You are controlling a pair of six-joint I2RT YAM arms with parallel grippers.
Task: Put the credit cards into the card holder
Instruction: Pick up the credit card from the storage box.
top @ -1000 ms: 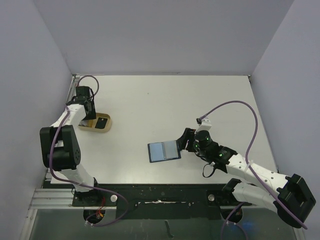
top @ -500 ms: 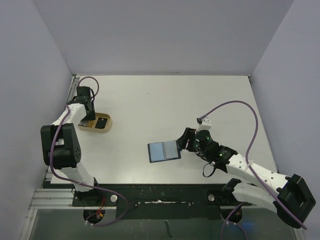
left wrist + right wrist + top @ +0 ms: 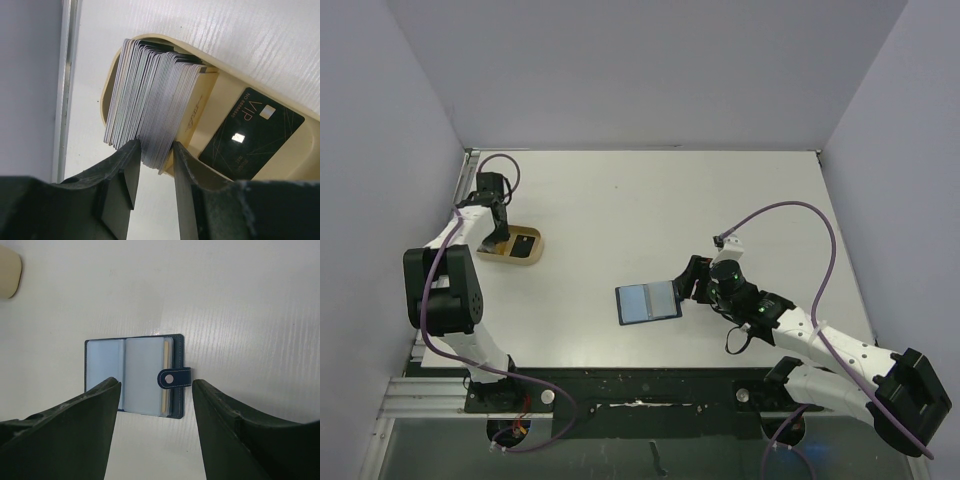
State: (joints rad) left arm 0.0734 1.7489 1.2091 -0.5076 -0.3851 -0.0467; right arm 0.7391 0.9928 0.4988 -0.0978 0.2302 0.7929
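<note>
Top view, left edge of frame: left gripper (image 3: 498,235) is down over the left end of the beige tray (image 3: 532,259), in the upper left part of the white table (image 3: 640,200).

Left wrist view: a stack of credit cards (image 3: 150,95) stands on edge in the left half of the tray. The near corner of the stack reaches down into the gap between my two fingers (image 3: 122,175). The gap is narrow and the cards on the right side of the stack sit in it. I cannot tell whether the fingers are actually pinching them. A black card (image 3: 250,135) lies flat in the tray, right of the stack and clear of both fingers.

Centre of top view: the card holder (image 3: 648,302) lies open and flat on the table.

Right wrist view: right gripper (image 3: 156,385) has its fingers spread wide, holding nothing. The card holder lies ahead of the fingertips, its left page reaching out past the left finger. Its snap tab (image 3: 175,378) is toward the right finger.
</note>
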